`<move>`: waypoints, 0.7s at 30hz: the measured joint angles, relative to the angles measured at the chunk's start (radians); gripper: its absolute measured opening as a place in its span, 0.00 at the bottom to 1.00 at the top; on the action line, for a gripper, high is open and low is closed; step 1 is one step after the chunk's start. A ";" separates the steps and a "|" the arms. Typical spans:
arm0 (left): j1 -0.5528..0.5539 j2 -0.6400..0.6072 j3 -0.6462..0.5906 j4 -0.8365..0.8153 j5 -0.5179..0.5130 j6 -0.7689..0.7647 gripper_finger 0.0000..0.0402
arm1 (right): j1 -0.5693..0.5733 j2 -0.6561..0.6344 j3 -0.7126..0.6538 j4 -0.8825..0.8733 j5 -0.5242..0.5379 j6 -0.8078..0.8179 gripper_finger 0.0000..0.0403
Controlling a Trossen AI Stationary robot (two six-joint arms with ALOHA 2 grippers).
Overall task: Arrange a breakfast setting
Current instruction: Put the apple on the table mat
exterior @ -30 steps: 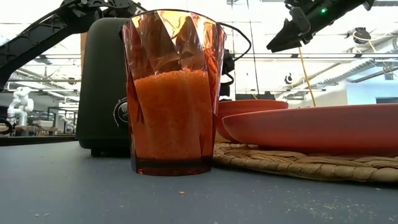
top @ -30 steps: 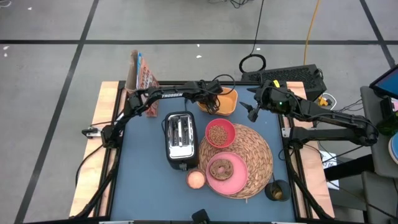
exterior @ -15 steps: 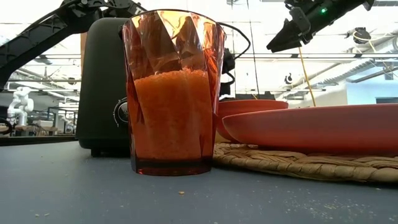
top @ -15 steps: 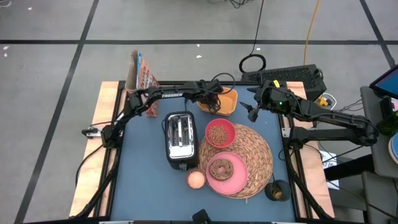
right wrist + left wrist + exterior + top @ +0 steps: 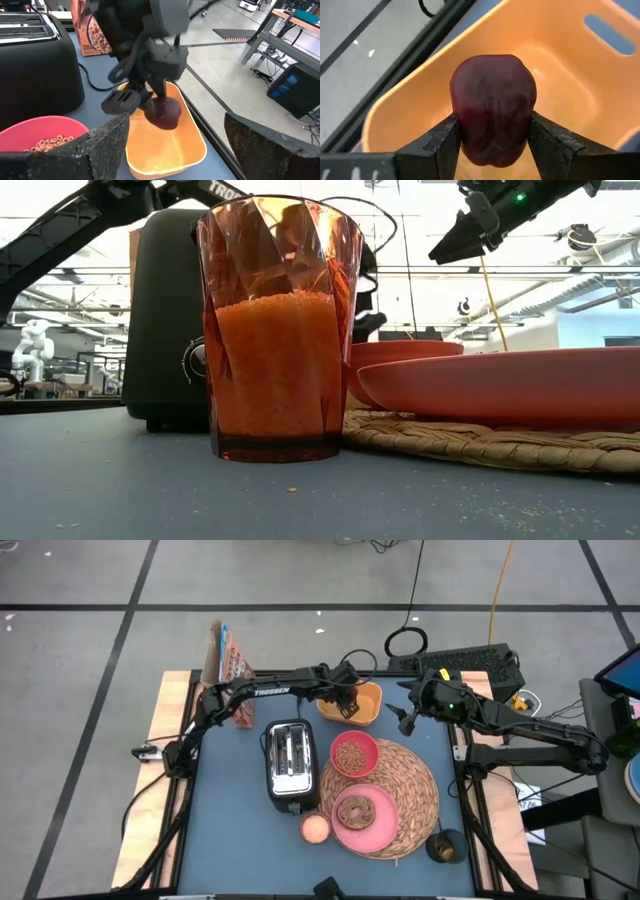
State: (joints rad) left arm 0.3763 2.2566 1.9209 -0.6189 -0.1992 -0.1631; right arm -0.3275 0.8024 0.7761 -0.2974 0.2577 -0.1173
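Note:
A small dark-red fruit (image 5: 492, 107) hangs over the orange bin (image 5: 365, 703) at the table's far edge, with my left gripper (image 5: 350, 700) shut on it. The right wrist view shows the fruit (image 5: 165, 111) above the bin's floor (image 5: 165, 145). On the woven straw placemat (image 5: 410, 790) lie a flat pink plate (image 5: 375, 830) carrying the brown ring-shaped bread (image 5: 355, 810) and a smaller pink bowl (image 5: 354, 754) holding cereal. My right gripper (image 5: 405, 718) waits open in the air to the right of the bin. My left gripper pinches the fruit's two opposite sides (image 5: 462, 125) between its two fingers (image 5: 445, 145). The fingers slant down from the table's left. The fruit is lifted clear of the bin's floor, and most of it stands out beyond the fingertips.
A black toaster (image 5: 291, 762) stands left of the placemat, an orange cup (image 5: 315, 828) in front of it. A cereal box (image 5: 232, 665) stands at the far left, and a dark cup (image 5: 445, 845) at the placemat's near right.
My left gripper has risen over the bin and tipped a little, keeping the fruit between its fingers; the fruit now hangs higher above the bin's floor. My right arm has kept still.

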 joint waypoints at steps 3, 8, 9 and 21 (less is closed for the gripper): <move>0.000 -0.028 0.000 0.015 0.000 0.000 0.52 | 0.000 0.000 0.000 0.000 0.000 0.000 0.79; -0.006 -0.079 0.000 0.015 0.000 0.000 0.52 | 0.000 0.000 0.000 0.000 0.001 0.000 0.79; -0.011 -0.086 0.000 0.022 0.000 0.001 0.52 | 0.000 0.000 0.000 0.000 0.001 0.000 0.79; -0.088 -0.199 0.000 0.016 0.004 0.004 0.52 | 0.000 0.000 0.000 0.004 0.001 -0.001 0.79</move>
State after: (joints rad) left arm 0.2885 2.0575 1.9213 -0.6032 -0.1954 -0.1591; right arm -0.3279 0.8028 0.7761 -0.2930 0.2588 -0.1181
